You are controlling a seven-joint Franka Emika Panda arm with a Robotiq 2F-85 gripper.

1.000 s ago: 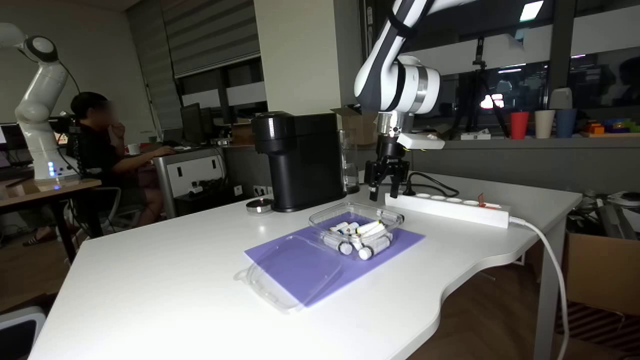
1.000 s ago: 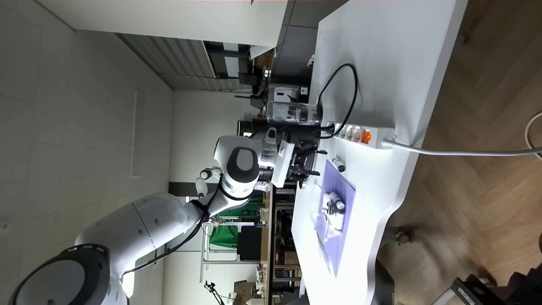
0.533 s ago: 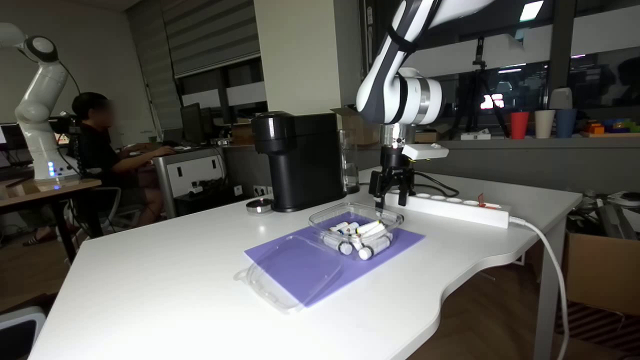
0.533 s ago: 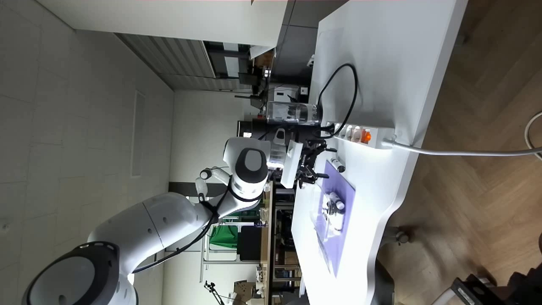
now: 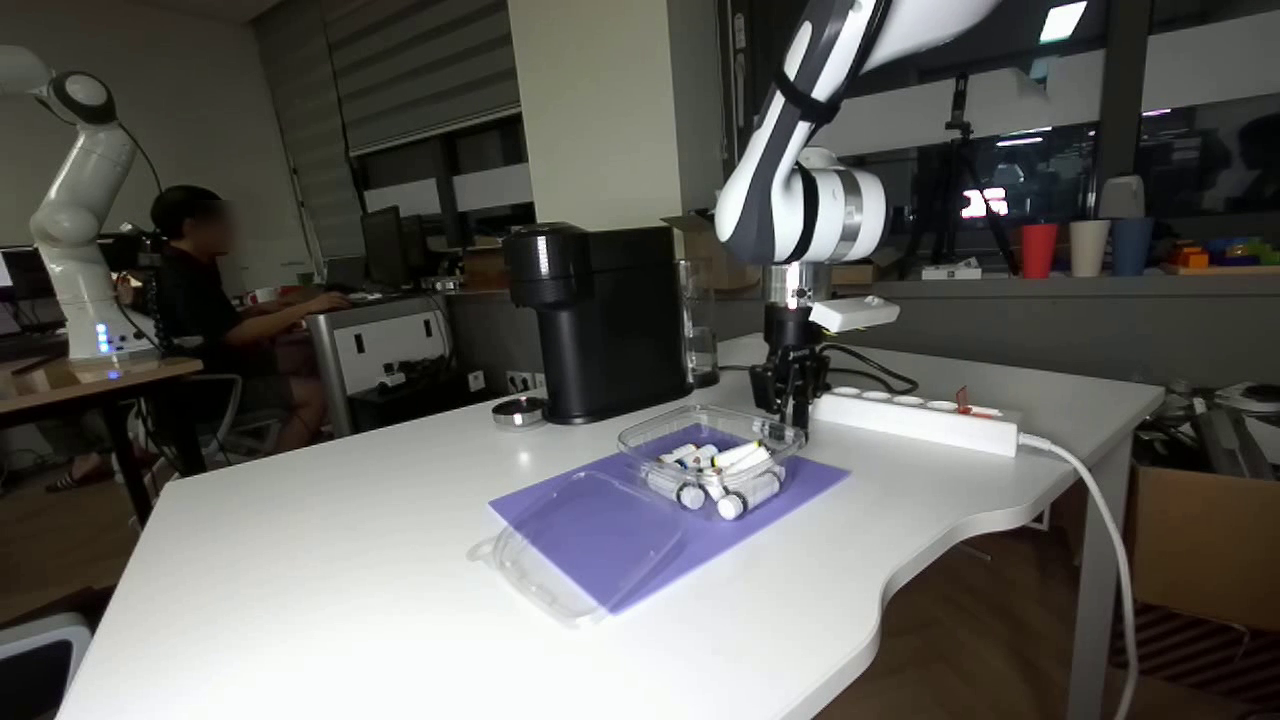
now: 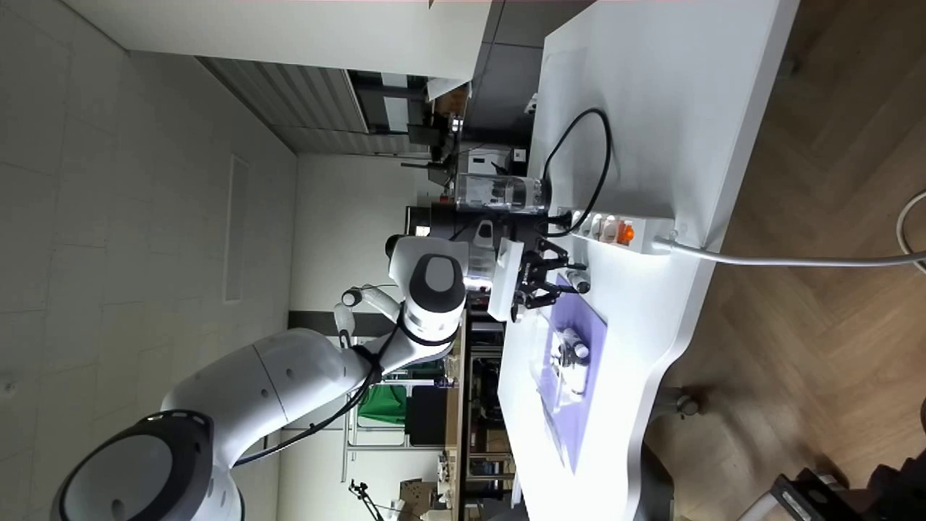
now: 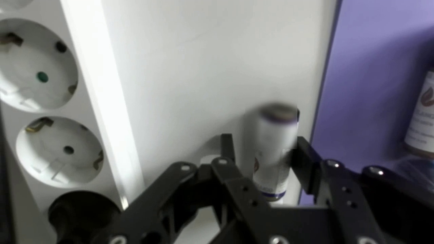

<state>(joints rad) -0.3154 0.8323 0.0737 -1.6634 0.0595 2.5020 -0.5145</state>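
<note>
While a white vial (image 7: 272, 173) is lying btwn the pwr strip (image 5: 915, 422) & purple mat (image 7: 359, 84), I'm seeing the gripper (image 7: 263, 140) straddling it, jaws standing apart w/ a gap.

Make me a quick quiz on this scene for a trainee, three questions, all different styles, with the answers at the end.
1. Multiple choice: what does the gripper straddle? (a) a red cup; (b) a small white bottle; (c) a black plug.
2. True or false: the power strip lies off the purple mat, on the white table.
3. Short answer: where does the clear lid lie?

Key:
1. b
2. True
3. Partly over the purple mat, partly past its edge over the white table.
</note>
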